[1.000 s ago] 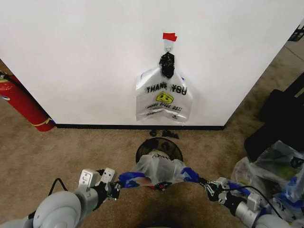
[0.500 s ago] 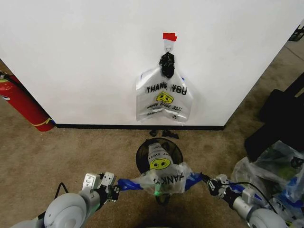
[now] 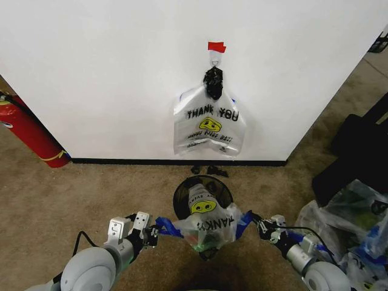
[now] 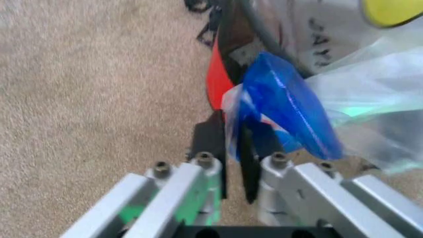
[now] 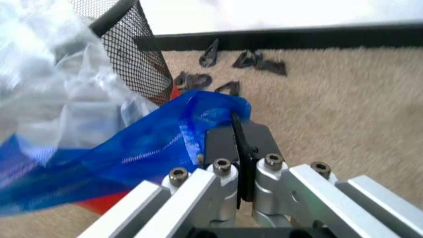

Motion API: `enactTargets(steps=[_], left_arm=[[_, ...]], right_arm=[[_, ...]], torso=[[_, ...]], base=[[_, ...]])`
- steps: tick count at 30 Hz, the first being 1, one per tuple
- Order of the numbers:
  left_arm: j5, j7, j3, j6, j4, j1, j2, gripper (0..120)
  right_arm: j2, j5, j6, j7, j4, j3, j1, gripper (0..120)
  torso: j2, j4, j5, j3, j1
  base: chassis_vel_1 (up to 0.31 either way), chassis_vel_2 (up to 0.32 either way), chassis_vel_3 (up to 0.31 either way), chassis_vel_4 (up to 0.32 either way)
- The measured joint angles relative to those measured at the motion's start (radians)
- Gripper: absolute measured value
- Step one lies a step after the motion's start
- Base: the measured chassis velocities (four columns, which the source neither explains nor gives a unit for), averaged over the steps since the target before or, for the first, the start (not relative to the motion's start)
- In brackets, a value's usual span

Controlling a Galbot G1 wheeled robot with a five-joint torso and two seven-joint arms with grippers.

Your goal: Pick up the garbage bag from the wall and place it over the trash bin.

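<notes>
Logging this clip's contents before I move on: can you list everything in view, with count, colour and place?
garbage bag: one, translucent white with yellow smiley and blue handles, stretched between both claws above the bin's near rim
trash bin: one, black mesh with red base, on the carpet below the wall
THANK YOU bag: one, translucent white with yellow smiley, hanging on the wall from a black clip
red tape: one piece, on the wall above the hook
black clips: several, on the carpet by the baseboard
fire extinguisher: one, red, leaning at the wall, far left
clear bags: a pile, green and blue inside, on the floor at right
left claw: starting to open at a blue handle
right claw: shut on the other blue handle
</notes>
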Motion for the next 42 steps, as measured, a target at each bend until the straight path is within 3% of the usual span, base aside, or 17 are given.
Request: enactTargets(steps=[2, 8, 10, 13, 15, 17, 23, 25, 26, 31, 39, 42], left_arm=[[0.0, 0.0, 0.0, 0.0, 0.0, 0.0, 0.0, 8], [0.034, -0.014, -0.025, 0.013, -0.046, 0.032, -0.003, 36], [0.038, -0.015, -0.026, 0.015, -0.049, 0.035, -0.004, 36], [0.063, -0.028, -0.032, 0.025, -0.068, 0.051, -0.009, 55], [0.086, -0.059, -0.038, 0.048, -0.096, 0.076, -0.02, 64], [0.089, -0.067, -0.04, 0.053, -0.104, 0.084, -0.023, 68], [0.15, -0.142, -0.094, 0.065, -0.167, 0.237, -0.061, 94], [0.153, -0.144, -0.097, 0.064, -0.167, 0.244, -0.062, 94], [0.185, -0.151, -0.12, 0.052, -0.168, 0.302, -0.076, 98], [0.234, -0.15, -0.19, 0.038, -0.168, 0.407, -0.12, 100], [0.232, -0.154, -0.295, 0.092, -0.166, 0.485, -0.12, 100], [0.228, -0.054, -0.309, -0.011, -0.165, 0.392, -0.121, 100]], right_arm=[[0.0, 0.0, 0.0, 0.0, 0.0, 0.0, 0.0, 0], [0.004, -0.089, 0.081, -0.045, -0.014, 0.028, -0.02, 9], [0.004, -0.096, 0.087, -0.049, -0.015, 0.03, -0.022, 12], [0.007, -0.132, 0.124, -0.071, -0.02, 0.043, -0.031, 26], [0.014, -0.174, 0.173, -0.096, -0.025, 0.057, -0.043, 36], [0.017, -0.186, 0.19, -0.102, -0.026, 0.062, -0.046, 38], [0.042, -0.337, 0.401, -0.18, -0.062, 0.11, -0.078, 65], [0.043, -0.339, 0.404, -0.181, -0.063, 0.111, -0.078, 65], [0.049, -0.351, 0.442, -0.198, -0.073, 0.125, -0.085, 74], [0.059, -0.325, 0.507, -0.225, -0.086, 0.159, -0.107, 95], [0.061, -0.246, 0.523, -0.261, -0.051, 0.179, -0.111, 100], [0.095, -0.206, 0.535, -0.221, 0.011, 0.2, -0.14, 100]], torso=[[0.0, 0.0, 0.0, 0.0, 0.0], [0.0, -0.0001, 0.0003, 0.0, 0.0], [0.0, -0.0001, 0.0003, 0.0, 0.0], [0.0, 0.0, 0.0002, 0.0, 0.0], [0.0, -0.0001, 0.0002, 0.0, 0.0], [0.0, -0.0001, 0.0002, 0.0, 0.0], [0.0, 0.0001, 0.0002, 0.0, 0.0], [0.0, 0.0001, 0.0002, 0.0, 0.0], [0.0, 0.0001, 0.0002, 0.0, 0.0], [0.0, 0.0, 0.0002, 0.0, 0.0], [0.0, 0.0001, 0.0001, 0.0, 0.0], [0.0, -0.0001, -0.0001, 0.0, 0.0]], base=[[0.0, 0.0, 0.0, 0.0], [0.0, 0.0, 0.0, 0.0], [0.0, 0.0, 0.0, 0.0], [0.0, 0.0, 0.0, 0.0], [0.0, 0.0, 0.0, 0.0], [0.0, 0.0, 0.0, 0.0], [0.0, 0.0, 0.0, 0.0], [0.0, 0.0, 0.0, 0.0], [0.0, 0.0, 0.0, 0.0], [0.0, 0.0, 0.0, 0.0], [0.0, 0.0, 0.0, 0.0], [0.0, 0.0, 0.0, 0.0]])
